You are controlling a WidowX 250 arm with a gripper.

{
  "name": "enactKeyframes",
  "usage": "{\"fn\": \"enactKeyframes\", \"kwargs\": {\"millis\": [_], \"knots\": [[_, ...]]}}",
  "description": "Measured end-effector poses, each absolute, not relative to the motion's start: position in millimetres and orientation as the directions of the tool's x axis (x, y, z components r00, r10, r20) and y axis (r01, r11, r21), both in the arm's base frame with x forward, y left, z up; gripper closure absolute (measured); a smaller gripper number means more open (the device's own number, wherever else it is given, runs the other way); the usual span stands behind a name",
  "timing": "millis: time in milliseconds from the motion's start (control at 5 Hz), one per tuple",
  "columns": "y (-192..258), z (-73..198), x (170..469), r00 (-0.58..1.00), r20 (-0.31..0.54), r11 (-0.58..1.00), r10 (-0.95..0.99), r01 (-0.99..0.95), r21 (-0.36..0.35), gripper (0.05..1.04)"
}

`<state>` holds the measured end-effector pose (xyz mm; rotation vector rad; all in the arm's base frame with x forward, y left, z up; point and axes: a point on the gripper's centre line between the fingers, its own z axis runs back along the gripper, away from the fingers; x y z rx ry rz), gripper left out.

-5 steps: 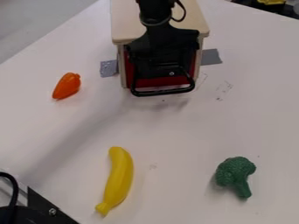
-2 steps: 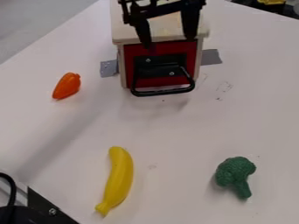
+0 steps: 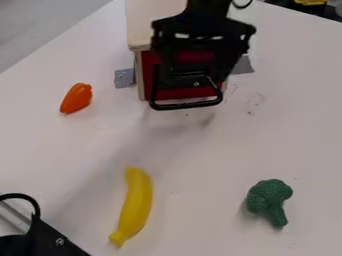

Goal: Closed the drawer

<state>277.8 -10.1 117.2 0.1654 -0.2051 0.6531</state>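
My gripper (image 3: pixel 198 69) hangs at the top, over the front of the small wooden cabinet (image 3: pixel 148 22). Its two fingers are spread apart, one toward each side of the red drawer front, with nothing seen held between them. The red drawer (image 3: pixel 180 94) sits flush within the cabinet's wooden frame. Its black loop handle (image 3: pixel 187 105) sticks out below the gripper. Part of the drawer front and the cabinet's right side are hidden behind the gripper.
An orange vegetable (image 3: pixel 77 98) lies left of the cabinet. Nearer the front are a yellow banana (image 3: pixel 137 202) and green broccoli (image 3: pixel 269 197). Grey tape (image 3: pixel 124 78) flanks the cabinet, and black equipment (image 3: pixel 40 237) occupies the lower left corner.
The gripper rose above the cabinet front, then came lower and shifted right, covering part of the drawer front again. The drawer and loose toys have stayed in place. The lower-left cable has shifted.
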Motion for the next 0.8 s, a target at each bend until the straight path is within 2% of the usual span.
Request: {"fn": "enactKeyframes", "kwargs": {"millis": [200,400,800], "knots": [[-14.3,113.1,277.0,0.787,0.266,0.805,0.556,-0.59,0.064,0.085],[-18.0,112.2,276.0,0.81,0.205,0.826,0.549,-0.564,0.019,0.085],[-8.8,139.5,287.7,0.774,0.115,0.782,0.623,-0.616,-0.094,0.085]]}}
